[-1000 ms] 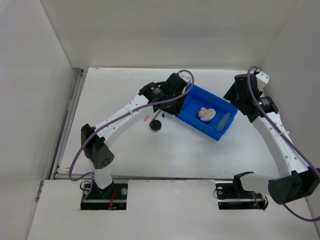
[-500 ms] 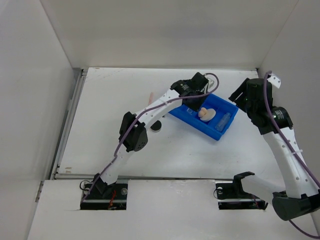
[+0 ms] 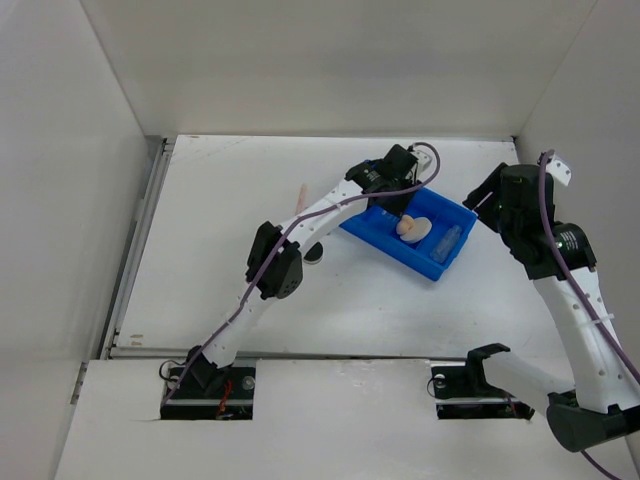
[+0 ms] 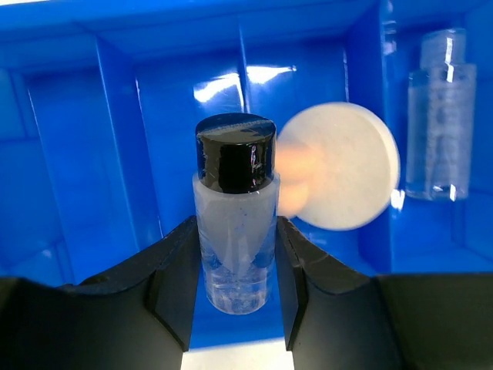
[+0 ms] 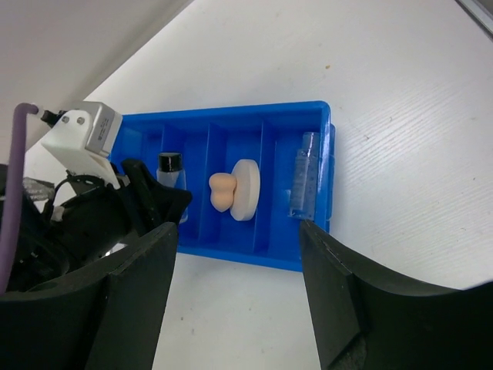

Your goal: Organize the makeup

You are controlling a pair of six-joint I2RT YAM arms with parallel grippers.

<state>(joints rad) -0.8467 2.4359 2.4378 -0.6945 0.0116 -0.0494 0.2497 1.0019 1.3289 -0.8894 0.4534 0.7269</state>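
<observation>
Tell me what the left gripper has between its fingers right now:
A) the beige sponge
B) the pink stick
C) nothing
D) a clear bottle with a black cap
D: the left wrist view shows the black-capped clear bottle clamped upright between the two fingers of the left gripper, with the blue tray behind it and the beige sponge lying free in a compartment.

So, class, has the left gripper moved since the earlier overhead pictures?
Yes. The left gripper, holding the clear bottle, shifted rightward from the blue tray's left end to above its compartments.
</observation>
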